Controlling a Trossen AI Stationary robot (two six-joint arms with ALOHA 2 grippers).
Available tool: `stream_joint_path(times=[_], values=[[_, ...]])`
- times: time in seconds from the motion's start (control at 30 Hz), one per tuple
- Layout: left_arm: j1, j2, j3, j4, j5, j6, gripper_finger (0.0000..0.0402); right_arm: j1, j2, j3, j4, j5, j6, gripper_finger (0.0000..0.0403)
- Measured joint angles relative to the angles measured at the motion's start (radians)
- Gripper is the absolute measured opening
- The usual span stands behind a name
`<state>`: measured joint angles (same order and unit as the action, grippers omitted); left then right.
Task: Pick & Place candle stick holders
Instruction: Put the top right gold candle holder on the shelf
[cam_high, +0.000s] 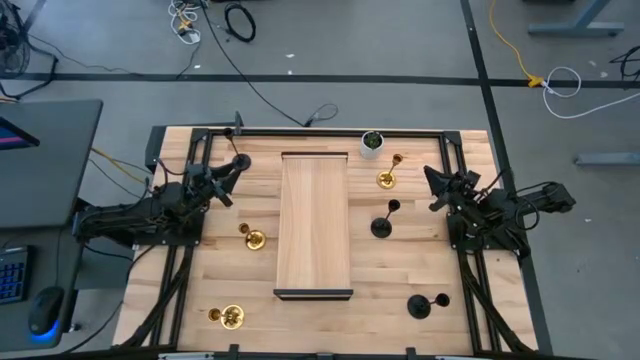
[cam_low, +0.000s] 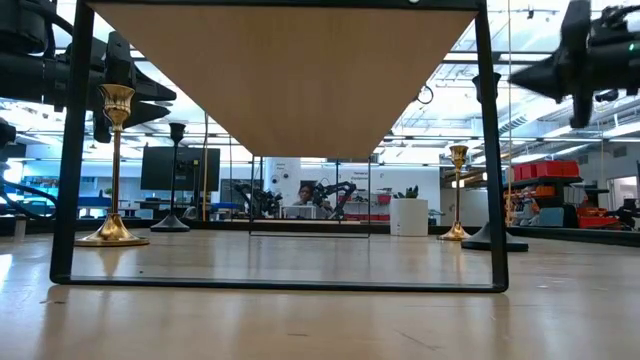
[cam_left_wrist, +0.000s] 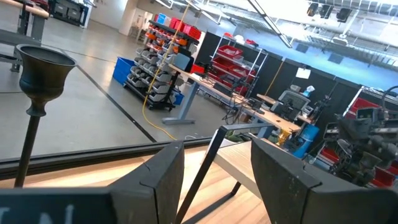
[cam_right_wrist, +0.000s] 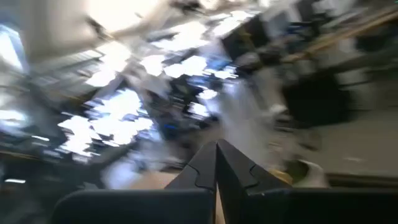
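Three gold candle stick holders stand on their round bases on the table: one left of the platform, one at the near left, one at the far right. Three black ones stand at the far left, right of the platform and at the near right. My left gripper is open and empty, raised just near of the far-left black holder, whose cup shows in the left wrist view beside the gripper. My right gripper is shut and empty, raised right of the far gold holder; its wrist view shows the fingers meeting.
A raised wooden platform on a black frame stands in the table's middle between the arms. A small white pot with a green centre stands at the far edge. Black rails run along the table's edges.
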<state>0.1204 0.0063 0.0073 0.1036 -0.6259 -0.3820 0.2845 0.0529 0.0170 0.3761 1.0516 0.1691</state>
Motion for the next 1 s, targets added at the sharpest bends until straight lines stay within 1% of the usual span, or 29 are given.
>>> stream_joint_path(times=[0.03, 0.07, 0.2, 0.37, 0.5, 0.6, 0.7, 1.0], values=[[0.000, 0.000, 0.000, 0.000, 0.000, 0.000, 0.0188, 0.000, 0.000, 0.000, -0.040, 0.046, 0.004, 0.0011], [0.000, 0.000, 0.000, 0.000, 0.000, 0.000, 0.0188, 0.000, 0.000, 0.000, -0.078, 0.070, 0.007, 0.0013], [0.000, 0.000, 0.000, 0.000, 0.000, 0.000, 0.0188, -0.005, 0.001, 0.000, -0.212, 0.092, 0.020, 0.0037], [0.000, 0.000, 0.000, 0.000, 0.000, 0.000, 0.0188, -0.037, 0.001, 0.000, -0.357, 0.155, 0.062, 0.0107], [0.000, 0.000, 0.000, 0.000, 0.000, 0.000, 0.0188, -0.094, 0.012, 0.000, -0.376, 0.159, 0.112, 0.0167], [0.000, 0.000, 0.000, 0.000, 0.000, 0.001, 0.0188, -0.138, 0.040, 0.000, -0.364, 0.098, 0.115, 0.0199], [0.000, 0.000, 0.000, 0.000, 0.000, 0.000, 0.0188, -0.187, 0.103, 0.000, -0.360, 0.048, 0.123, 0.0213], [0.000, 0.000, 0.000, 0.000, 0.000, 0.000, 0.0188, -0.359, 0.377, 0.000, -0.313, -0.227, 0.282, 0.0204]])
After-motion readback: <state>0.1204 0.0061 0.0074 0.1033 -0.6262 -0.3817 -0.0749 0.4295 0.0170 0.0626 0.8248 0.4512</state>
